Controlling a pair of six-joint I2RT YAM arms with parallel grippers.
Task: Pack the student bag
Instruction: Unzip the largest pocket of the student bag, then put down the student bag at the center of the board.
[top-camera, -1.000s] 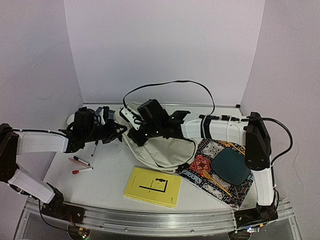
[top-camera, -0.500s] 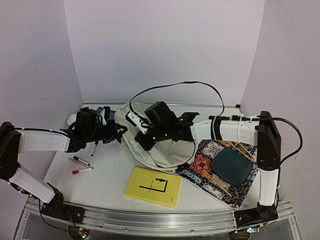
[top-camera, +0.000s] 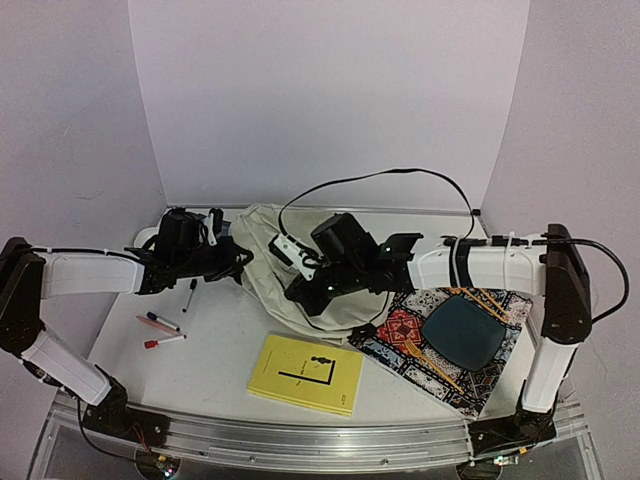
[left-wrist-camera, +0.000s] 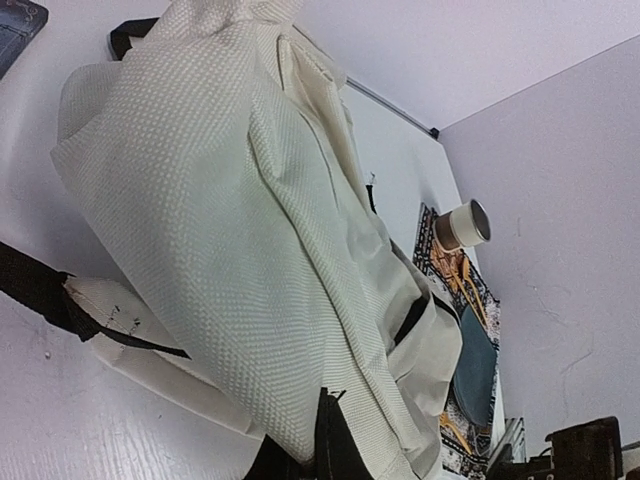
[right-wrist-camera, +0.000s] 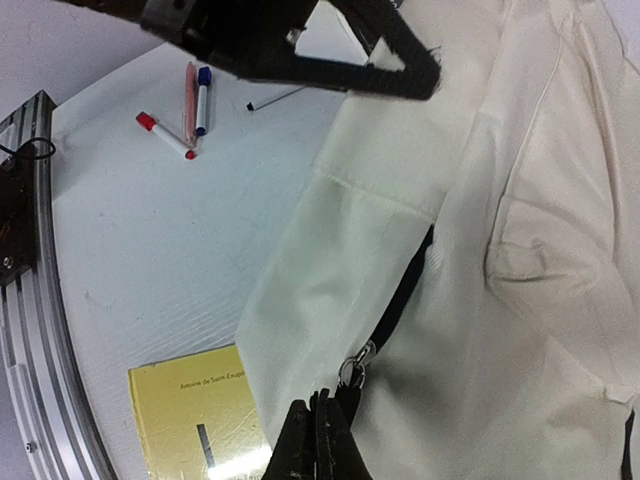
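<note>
Left claw (top-camera: 238, 258): clenched on a fold at the near edge of the large soft cream fabric student bag (top-camera: 262, 235) with black straps and black zipper lines. Fingertips pinch the cloth. The bag's body spreads ahead of the claw and fills its wrist view.
Past the bag from this claw: colourful patterned placemat (left-wrist-camera: 447, 268), a white and brown cup (left-wrist-camera: 462, 225) at its far end, a dark teal round plate (left-wrist-camera: 476, 368) lying on it.

Right claw (top-camera: 298, 291): jaws closed tight on the student bag, at the black zipper line, beside a small metal ring (right-wrist-camera: 352, 370). The black pull tab runs from the ring down to the fingertips.
Bag cloth lies ahead and to the right of this claw. To its left, on the white table (right-wrist-camera: 150, 250): thin yellow book (right-wrist-camera: 190, 420), close by and just beside the bag's hem. Farther ahead: red-capped marker (right-wrist-camera: 163, 135) and blue-capped marker (right-wrist-camera: 202, 95), close together, and a thin black pen (right-wrist-camera: 275, 100) nearer the left claw.

The bag lies slumped on the table between the two claws, one on each side.
</note>
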